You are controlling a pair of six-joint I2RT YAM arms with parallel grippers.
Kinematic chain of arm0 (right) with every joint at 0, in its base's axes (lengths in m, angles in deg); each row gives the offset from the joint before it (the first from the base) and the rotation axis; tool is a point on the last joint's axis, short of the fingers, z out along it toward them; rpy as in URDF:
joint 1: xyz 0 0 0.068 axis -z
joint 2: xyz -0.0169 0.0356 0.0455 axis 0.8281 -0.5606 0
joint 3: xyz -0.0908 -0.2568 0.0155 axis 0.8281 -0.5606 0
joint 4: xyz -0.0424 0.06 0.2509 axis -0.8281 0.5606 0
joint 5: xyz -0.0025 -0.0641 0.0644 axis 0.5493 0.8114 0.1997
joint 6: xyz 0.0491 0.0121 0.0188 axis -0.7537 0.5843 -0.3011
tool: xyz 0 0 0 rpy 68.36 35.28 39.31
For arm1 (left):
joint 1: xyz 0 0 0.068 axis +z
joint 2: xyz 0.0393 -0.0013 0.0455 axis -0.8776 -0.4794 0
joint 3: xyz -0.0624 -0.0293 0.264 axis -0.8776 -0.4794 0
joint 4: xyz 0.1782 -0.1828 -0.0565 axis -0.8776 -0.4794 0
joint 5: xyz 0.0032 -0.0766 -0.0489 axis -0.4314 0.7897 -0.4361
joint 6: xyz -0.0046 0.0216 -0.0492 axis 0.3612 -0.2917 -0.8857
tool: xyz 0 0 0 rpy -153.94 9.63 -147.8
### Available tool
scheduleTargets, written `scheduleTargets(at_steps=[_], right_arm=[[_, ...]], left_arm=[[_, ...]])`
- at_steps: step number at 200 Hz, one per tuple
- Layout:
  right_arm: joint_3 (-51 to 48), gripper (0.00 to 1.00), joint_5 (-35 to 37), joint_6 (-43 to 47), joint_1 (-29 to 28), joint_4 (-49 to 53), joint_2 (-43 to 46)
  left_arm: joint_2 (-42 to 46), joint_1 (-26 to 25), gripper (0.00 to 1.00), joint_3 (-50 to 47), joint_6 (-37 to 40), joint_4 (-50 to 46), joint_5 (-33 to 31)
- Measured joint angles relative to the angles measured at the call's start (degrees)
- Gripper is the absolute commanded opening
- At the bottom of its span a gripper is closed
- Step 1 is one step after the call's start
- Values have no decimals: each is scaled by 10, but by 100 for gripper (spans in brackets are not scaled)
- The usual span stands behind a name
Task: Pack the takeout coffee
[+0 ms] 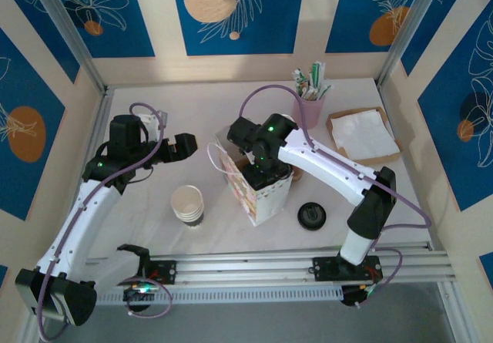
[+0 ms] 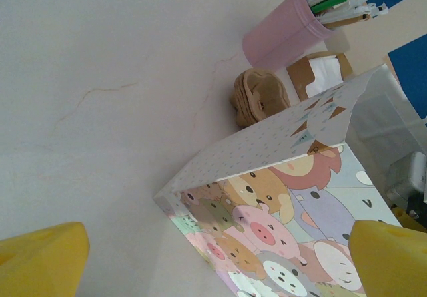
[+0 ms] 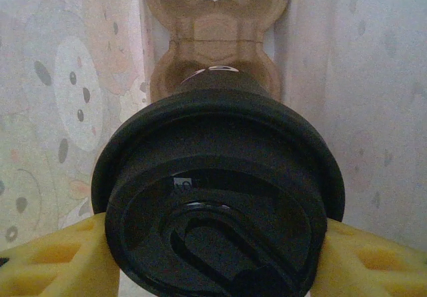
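While the right pincer (image 3: 213, 260) grips the takeout coffee (image 3: 220, 190) from both sides, its yellow fingers showing under the black lid's rim, the cup hangs between the walls of the printed paper bag (image 1: 262, 200). Those walls stand close on either side, and a brown pulp carrier (image 3: 217, 37) shows beyond the cup, between them. Left of the bag, the left pincer (image 1: 189, 147) hovers with its jaws spread wide, apart from the bag's corner edge. Bare counter (image 1: 154, 112) stretches left of the bag. A stack of lidless cups (image 1: 187, 204) sits off its front-left and a loose black lid (image 1: 312, 215) to its right — neither touching the bag.
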Motion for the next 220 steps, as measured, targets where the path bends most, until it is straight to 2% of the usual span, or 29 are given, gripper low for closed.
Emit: scheduleTargets(at_steps=[220], right_arm=[[-49,61,0,6,4,-45,24]], left_arm=[[0,0,100,0,0,0,0]])
